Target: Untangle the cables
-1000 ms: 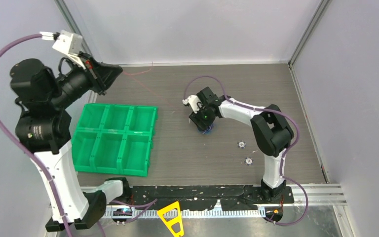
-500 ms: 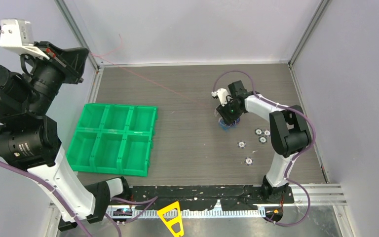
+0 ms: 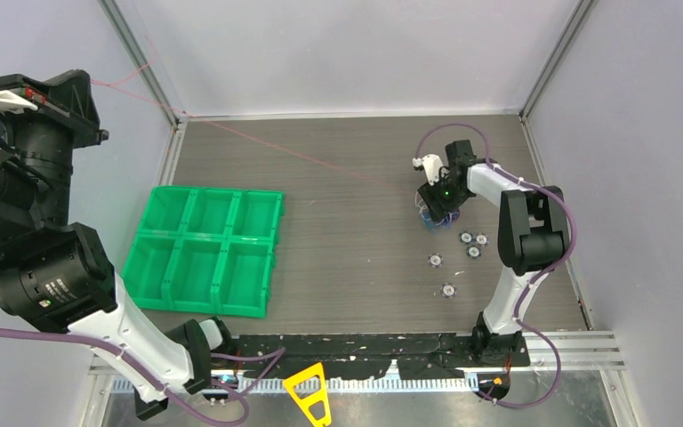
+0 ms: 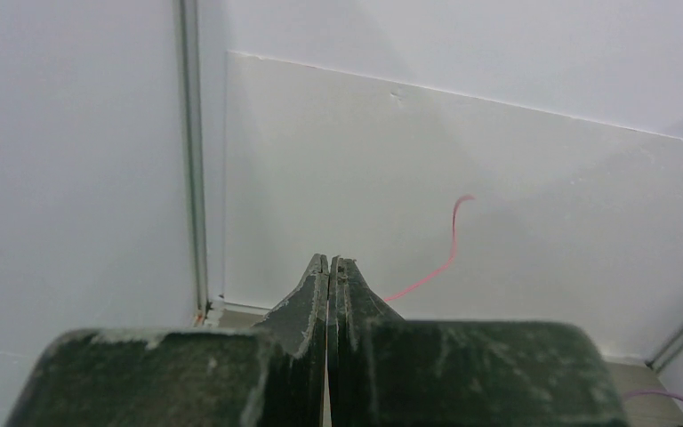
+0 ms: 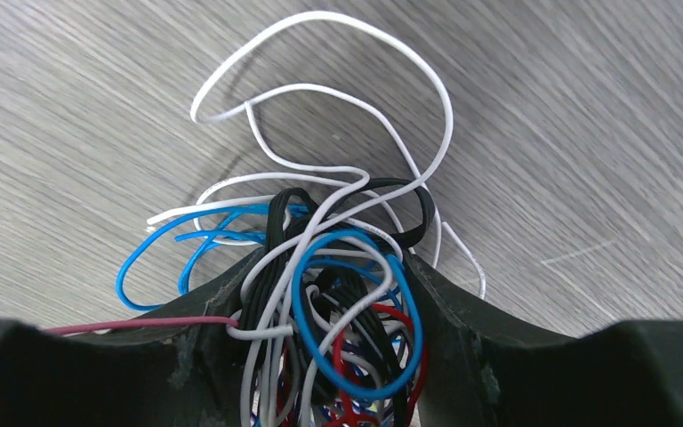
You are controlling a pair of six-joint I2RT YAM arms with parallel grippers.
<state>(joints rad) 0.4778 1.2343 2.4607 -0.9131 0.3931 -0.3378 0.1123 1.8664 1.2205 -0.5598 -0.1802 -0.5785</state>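
**Red wire stretched between the arms**

The left jaws are pressed together, pinching the red wire (image 5: 142, 325) high by the left wall, well above the bench (image 3: 338, 267). The wire's free end curls off beyond the tips. From that pinch the wire runs in one straight line down and across to the right, into the ball (image 3: 434, 216) of cables. The ball sits on the bench at the right, between the right jaws. Those stand half-spread, clamped on the ball's sides.

That line is the axis I work along, with the left arm (image 3: 44, 267) at the wire's end and the right arm on the ball.

The wires are thin, smooth-jacketed and springy. White loops bulge out past the tips, blue and black ones knot in the middle, and red ones lie deep between the fingers.

I judge the red wire comes free only if pulled along its own line, and a snag would drag the ball. Small discs (image 3: 467, 237) lie near it.
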